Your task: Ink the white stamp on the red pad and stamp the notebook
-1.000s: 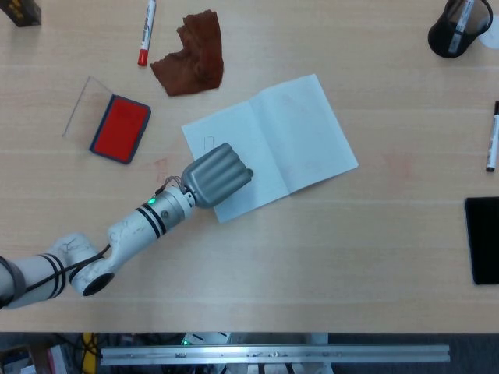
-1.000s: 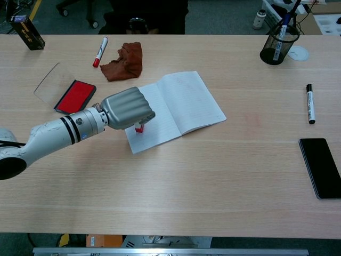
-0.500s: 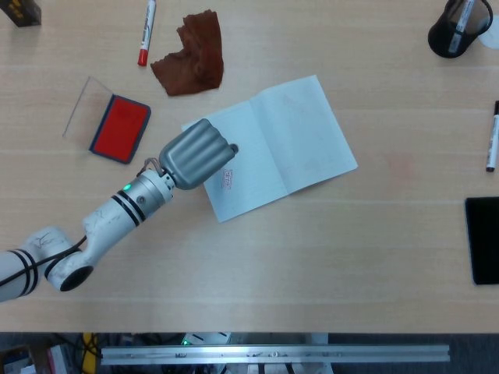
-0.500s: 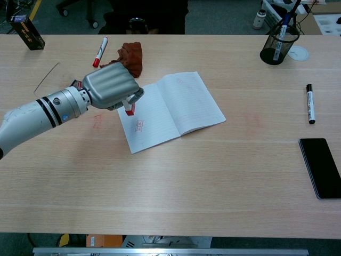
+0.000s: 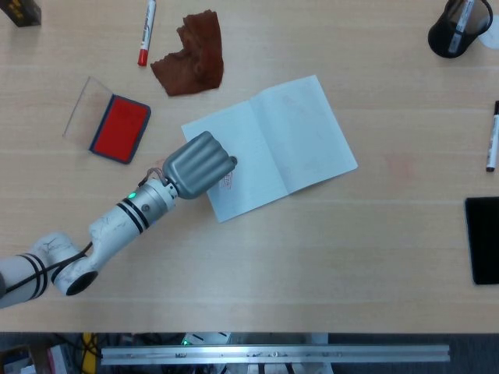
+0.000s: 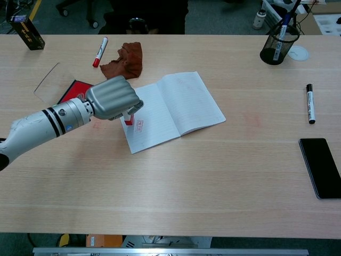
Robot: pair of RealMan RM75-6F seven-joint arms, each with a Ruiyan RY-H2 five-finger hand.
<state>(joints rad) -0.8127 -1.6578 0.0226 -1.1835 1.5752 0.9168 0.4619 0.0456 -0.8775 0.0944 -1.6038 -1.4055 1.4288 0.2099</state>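
A crumpled brown cloth (image 5: 191, 53) lies beside a red marker (image 5: 146, 32). A black mesh pen cup (image 6: 277, 43) stands at the far right — nearer, a black marker (image 6: 309, 103) and a black phone (image 6: 321, 167). A dark box (image 6: 25, 31) sits far left.

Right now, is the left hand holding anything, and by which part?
Yes. The left hand holds the white stamp by its upper body, which the curled fingers hide. Its red lower end and part of its white body show below the hand, over the notebook.
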